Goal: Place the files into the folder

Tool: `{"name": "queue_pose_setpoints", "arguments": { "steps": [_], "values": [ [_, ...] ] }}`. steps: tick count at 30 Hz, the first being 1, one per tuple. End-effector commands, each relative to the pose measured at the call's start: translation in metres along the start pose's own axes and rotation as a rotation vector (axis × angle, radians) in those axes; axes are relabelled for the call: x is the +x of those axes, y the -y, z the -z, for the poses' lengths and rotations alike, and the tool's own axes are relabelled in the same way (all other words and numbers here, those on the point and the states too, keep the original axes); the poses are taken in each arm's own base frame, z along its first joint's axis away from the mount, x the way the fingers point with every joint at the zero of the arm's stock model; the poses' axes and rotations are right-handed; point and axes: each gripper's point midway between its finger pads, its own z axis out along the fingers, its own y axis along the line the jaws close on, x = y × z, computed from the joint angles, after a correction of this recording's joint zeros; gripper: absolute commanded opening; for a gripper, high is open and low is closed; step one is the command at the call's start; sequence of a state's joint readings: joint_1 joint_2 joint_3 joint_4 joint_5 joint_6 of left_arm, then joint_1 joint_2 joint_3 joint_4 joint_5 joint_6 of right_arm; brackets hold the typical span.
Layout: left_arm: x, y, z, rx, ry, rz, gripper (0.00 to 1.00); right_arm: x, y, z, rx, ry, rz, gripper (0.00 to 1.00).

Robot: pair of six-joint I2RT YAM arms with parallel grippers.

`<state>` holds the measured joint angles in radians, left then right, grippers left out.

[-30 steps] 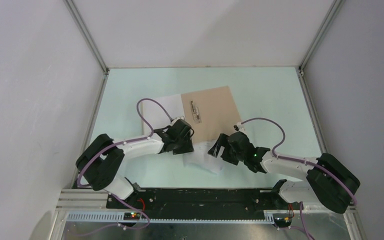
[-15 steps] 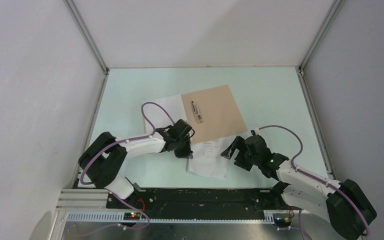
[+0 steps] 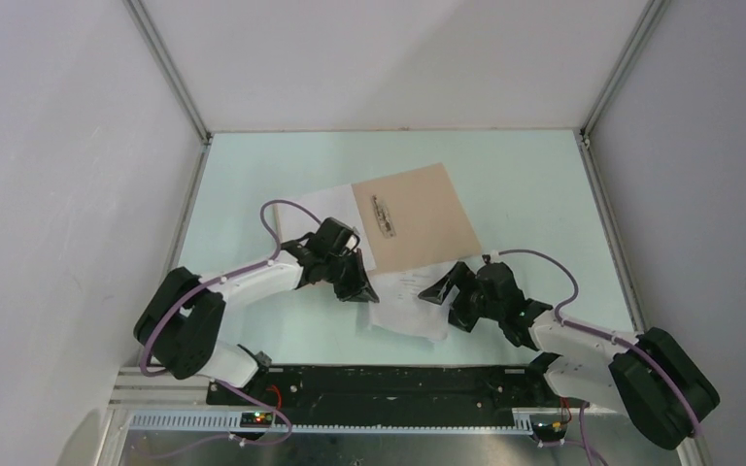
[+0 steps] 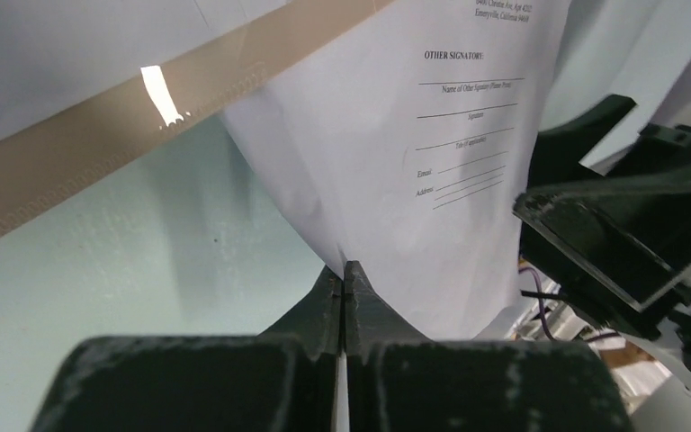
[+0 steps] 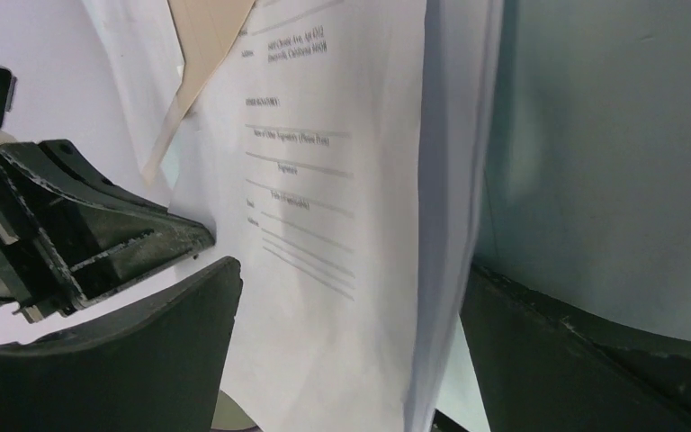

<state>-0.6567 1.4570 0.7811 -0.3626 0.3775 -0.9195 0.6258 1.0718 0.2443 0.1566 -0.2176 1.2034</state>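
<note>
A robot lab test booth.
White panel walls (image 3: 58,146) on aluminium bars (image 3: 167,68) box in a pale green table (image 3: 253,165); two cabled arms (image 3: 253,283) sit on a black base rail (image 3: 389,383).

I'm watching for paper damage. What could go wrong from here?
The left gripper pinches only the left edge of the files, so a pull might tear the edge or let it slip out. The right gripper stands open astride their edge; closing there could crease them.

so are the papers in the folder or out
Not fully in: the papers stick out past the folder's near edge, their left edge pinched by the left gripper. Far ends: cannot tell.
</note>
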Motion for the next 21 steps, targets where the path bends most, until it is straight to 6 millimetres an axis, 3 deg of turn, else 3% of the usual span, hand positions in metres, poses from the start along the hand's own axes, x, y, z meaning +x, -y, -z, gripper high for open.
{"name": "queue_pose_setpoints", "arguments": {
  "steps": [1, 5, 7, 8, 9, 10, 11, 12, 13, 14, 15, 16, 17, 20, 21],
  "values": [
    [0.004, 0.029, 0.017, 0.115, -0.033, -0.015, 0.0, 0.005, 0.017, -0.005, 0.028, -0.011, -0.088, 0.92],
    [0.01, 0.018, 0.015, 0.099, -0.042, -0.01, 0.0, -0.004, 0.014, -0.008, 0.022, 0.034, -0.102, 0.79],
    [0.013, 0.012, 0.014, 0.089, -0.045, -0.012, 0.0, -0.007, 0.013, -0.009, 0.018, 0.045, -0.097, 0.57],
    [0.014, 0.01, 0.014, 0.086, -0.046, -0.018, 0.0, -0.008, 0.011, -0.01, 0.012, 0.044, -0.092, 0.37],
    [0.016, 0.007, 0.014, 0.082, -0.049, -0.022, 0.04, -0.007, 0.01, -0.011, 0.014, 0.037, -0.081, 0.28],
    [0.016, 0.005, 0.014, 0.077, -0.045, -0.034, 0.1, -0.004, 0.009, -0.011, 0.019, 0.026, -0.071, 0.13],
    [0.015, 0.004, 0.016, 0.079, -0.035, -0.042, 0.28, -0.003, 0.007, -0.009, 0.016, 0.027, -0.054, 0.07],
    [0.015, -0.001, 0.017, 0.054, -0.026, -0.056, 0.38, 0.004, 0.012, -0.008, 0.046, 0.008, -0.04, 0.0],
    [0.011, 0.003, 0.024, 0.056, -0.001, -0.076, 0.53, 0.002, 0.008, -0.004, 0.042, 0.027, -0.007, 0.0],
    [0.009, -0.004, 0.027, 0.018, 0.017, -0.094, 0.58, 0.011, 0.015, 0.001, 0.102, 0.003, 0.021, 0.0],
    [0.003, 0.003, 0.035, 0.022, 0.049, -0.114, 0.65, 0.004, 0.001, 0.008, 0.086, 0.048, 0.07, 0.0],
    [-0.001, -0.001, 0.039, -0.011, 0.07, -0.129, 0.7, 0.016, 0.011, 0.016, 0.151, 0.021, 0.112, 0.0],
    [-0.01, 0.008, 0.047, -0.003, 0.104, -0.145, 0.71, 0.01, 0.004, 0.029, 0.172, 0.062, 0.161, 0.0],
    [-0.037, 0.01, 0.061, -0.076, 0.209, -0.175, 0.73, 0.016, -0.013, 0.055, 0.177, 0.074, 0.276, 0.0],
    [-0.055, 0.013, 0.065, -0.113, 0.271, -0.177, 0.73, 0.013, -0.023, 0.067, 0.166, 0.085, 0.306, 0.0]
  ]
}}
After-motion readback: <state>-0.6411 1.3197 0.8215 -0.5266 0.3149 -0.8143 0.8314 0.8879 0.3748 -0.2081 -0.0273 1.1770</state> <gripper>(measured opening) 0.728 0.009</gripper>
